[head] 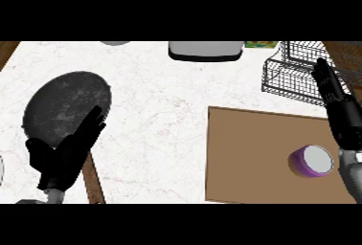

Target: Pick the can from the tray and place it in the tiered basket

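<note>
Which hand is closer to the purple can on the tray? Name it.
The right hand, at the view's right edge beside the can on the tray. The left hand sits far across the counter by the dark pan.

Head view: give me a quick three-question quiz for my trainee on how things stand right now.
1. True or false: the purple can sits on the brown tray.
2. Where is the wire tiered basket? A) beyond the tray, at the right; B) at the left, beside the dark pan; C) on the tray.
3. Which robot hand is nearer the can?

Key: 1. True. 2. A. 3. The right robot hand, open with fingers up at the view's right edge.
</note>
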### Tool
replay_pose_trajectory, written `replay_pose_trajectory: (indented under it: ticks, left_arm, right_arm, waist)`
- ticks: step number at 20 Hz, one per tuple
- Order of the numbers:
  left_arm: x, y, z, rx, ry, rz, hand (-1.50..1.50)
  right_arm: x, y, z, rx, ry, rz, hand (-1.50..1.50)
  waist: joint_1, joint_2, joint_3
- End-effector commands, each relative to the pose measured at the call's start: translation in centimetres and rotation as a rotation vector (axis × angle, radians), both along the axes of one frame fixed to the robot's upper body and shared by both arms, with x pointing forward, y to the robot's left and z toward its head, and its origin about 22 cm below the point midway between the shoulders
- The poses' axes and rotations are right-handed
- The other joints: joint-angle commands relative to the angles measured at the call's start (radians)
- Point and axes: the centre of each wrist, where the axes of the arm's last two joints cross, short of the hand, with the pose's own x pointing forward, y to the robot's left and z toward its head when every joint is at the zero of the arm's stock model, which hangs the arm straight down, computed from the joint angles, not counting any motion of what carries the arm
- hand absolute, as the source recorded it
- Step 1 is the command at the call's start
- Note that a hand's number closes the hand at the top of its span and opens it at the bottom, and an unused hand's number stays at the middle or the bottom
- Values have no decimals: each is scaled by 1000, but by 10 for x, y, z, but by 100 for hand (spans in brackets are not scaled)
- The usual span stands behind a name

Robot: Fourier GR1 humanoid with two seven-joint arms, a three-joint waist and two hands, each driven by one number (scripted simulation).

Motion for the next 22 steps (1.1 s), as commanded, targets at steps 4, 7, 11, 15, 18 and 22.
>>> replay_pose_trajectory:
  ticks: [4, 7, 11, 15, 18, 22]
  left_arm:
    - [27, 44, 25, 262, -185, 167, 0]
    - [15, 51, 10, 255, -110, 194, 0]
    - [17, 72, 19, 368, -193, 260, 0]
    - [24, 63, 16, 380, -214, 225, 0]
    - [25, 58, 11, 375, -221, 227, 0]
    - [33, 61, 13, 387, -232, 189, 0]
  right_arm:
    - [-17, -27, 14, 202, 52, -154, 150]
    - [-12, -34, 52, 452, -368, -416, 150]
    - [-90, -91, -43, 148, 214, -881, -150]
    - [-125, -71, 7, 98, 171, -877, -150]
    - [-139, -65, 41, -60, 298, -768, -150]
    - [-143, -53, 61, -260, 528, -637, -150]
  waist:
    - [-34, -24, 33]
    - [-142, -120, 67]
    - [-96, -32, 27]
    - [-48, -26, 28]
    - [-42, -24, 26]
    - [-29, -14, 23]
